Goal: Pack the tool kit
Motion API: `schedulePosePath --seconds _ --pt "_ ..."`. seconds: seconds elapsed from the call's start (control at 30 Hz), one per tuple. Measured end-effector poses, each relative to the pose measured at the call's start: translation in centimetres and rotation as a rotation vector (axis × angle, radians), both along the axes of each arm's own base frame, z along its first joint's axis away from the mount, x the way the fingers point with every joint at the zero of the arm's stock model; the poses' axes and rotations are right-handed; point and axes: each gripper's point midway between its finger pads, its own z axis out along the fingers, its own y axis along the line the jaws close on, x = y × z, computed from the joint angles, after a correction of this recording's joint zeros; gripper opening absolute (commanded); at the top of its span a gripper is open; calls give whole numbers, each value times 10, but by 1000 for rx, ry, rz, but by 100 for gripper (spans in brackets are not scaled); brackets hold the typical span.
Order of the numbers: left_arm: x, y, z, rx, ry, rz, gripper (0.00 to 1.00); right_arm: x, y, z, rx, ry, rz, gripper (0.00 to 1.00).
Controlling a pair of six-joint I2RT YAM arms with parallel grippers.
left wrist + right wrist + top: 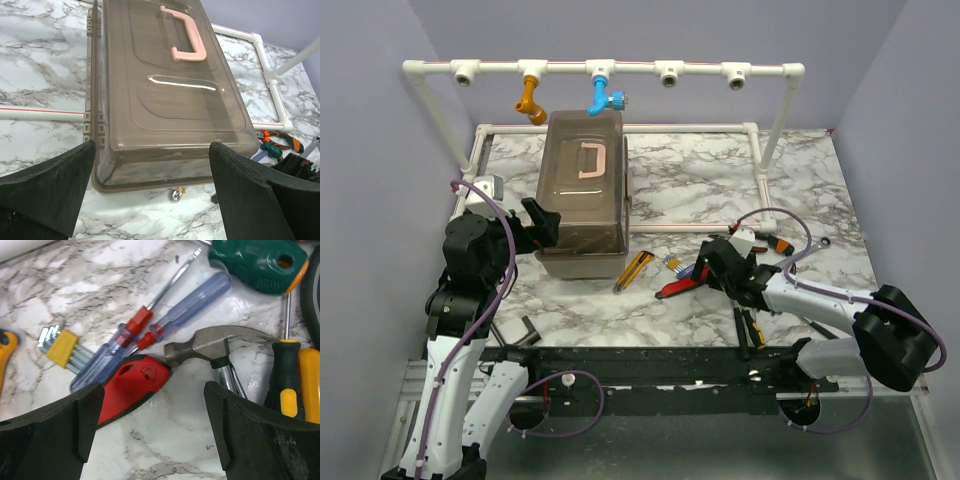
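Right pincer (pixel 152 390) released over red handle (pixel 135 385).
Close squarely on handle, clear of hammer (pixel 215 342); left pincer (pixel 151 147) released, facing toolbox lid (pixel 165 90).

The top view looked down from above and behind the robot, taking in the whole marble table (pixel 720 190); the left wrist camera sat close over the toolbox lid (pixel 165 85), facing along it toward the pipe frame (pixel 265 55); the right wrist camera hung very near the hammer (pixel 215 345), looking down; the top view also held both spots.
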Motion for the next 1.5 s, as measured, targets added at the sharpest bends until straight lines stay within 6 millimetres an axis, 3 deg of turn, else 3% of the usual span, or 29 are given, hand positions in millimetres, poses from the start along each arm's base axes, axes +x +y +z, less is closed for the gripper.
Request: schedulePosePath --seconds 0.13,0.27,0.37,0.5,0.6,0.77,0.9,1.17,1.3,1.37,1.5 --pt "1 0 0 17 10 -4 98 8 15 28 -12 -27 74 86" --pt "7 -4 11 29 5 -20 98 9 57 60 12 -75 180 84" --pt "17 -12 20 48 15 -44 98 14 94 70 17 -80 233 83" --pt "35 -23 21 93 46 -52 98 25 129 53 -24 -43 252 83" --pt "53 -26 8 130 98 -28 99 30 142 30 -73 5 225 84" --pt "67 -12 -29 161 174 78 98 36 163 7 -116 60 172 83" --pt "74 1 -37 129 96 172 98 31 177 6 -122 63 172 81" --pt "70 24 -48 -9 -8 319 99 27 170 -11 -196 76 123 71" --pt "63 31 -62 -31 -1 348 99 28 159 -17 -218 68 107 58" --pt "61 33 -77 -30 39 362 98 27 150 -17 -218 63 95 51" --pt "63 29 -77 -62 40 355 98 26 113 -15 -219 68 44 42"
